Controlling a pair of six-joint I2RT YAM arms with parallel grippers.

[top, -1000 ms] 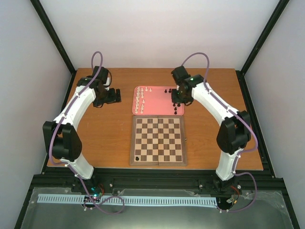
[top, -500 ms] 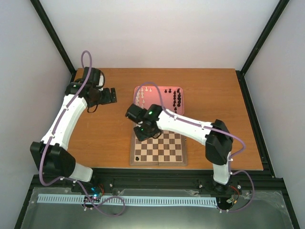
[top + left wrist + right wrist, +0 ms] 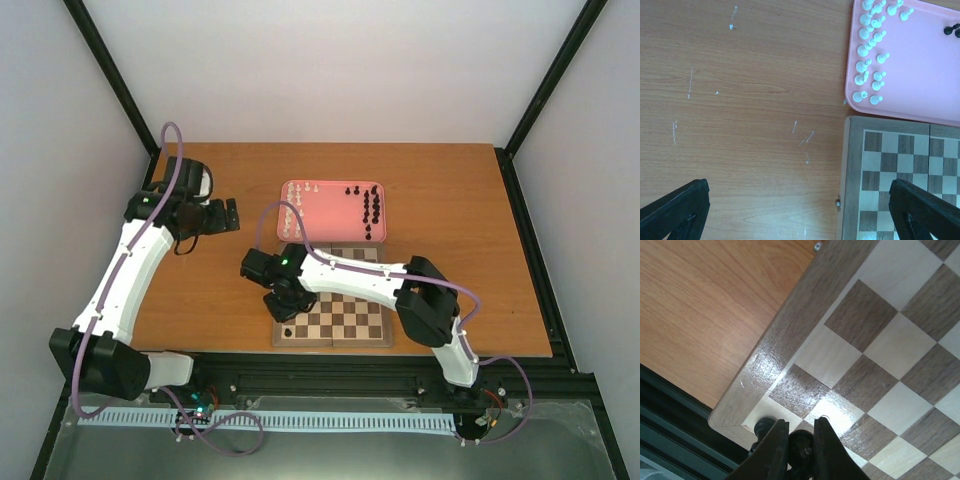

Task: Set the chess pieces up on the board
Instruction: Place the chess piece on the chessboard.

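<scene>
Wooden table [image 3: 200, 300], near edge first. At the near-left corner of the board [image 3: 350, 318], the right gripper [image 3: 801, 424] sits low, fingers pinched on a black piece [image 3: 801, 446]. A second black piece [image 3: 763, 428] stands on the corner square just beside them. The left gripper [image 3: 799, 187] is spread wide over bare wood left of the board. Farther back is the pink tray [image 3: 335, 215], with white pieces [image 3: 291, 208] on its left and black pieces [image 3: 372, 205] on its right.

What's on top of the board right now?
One black piece on the near-left corner square; the right gripper pinches a second black piece beside it. Its arm hides part of the board.
</scene>
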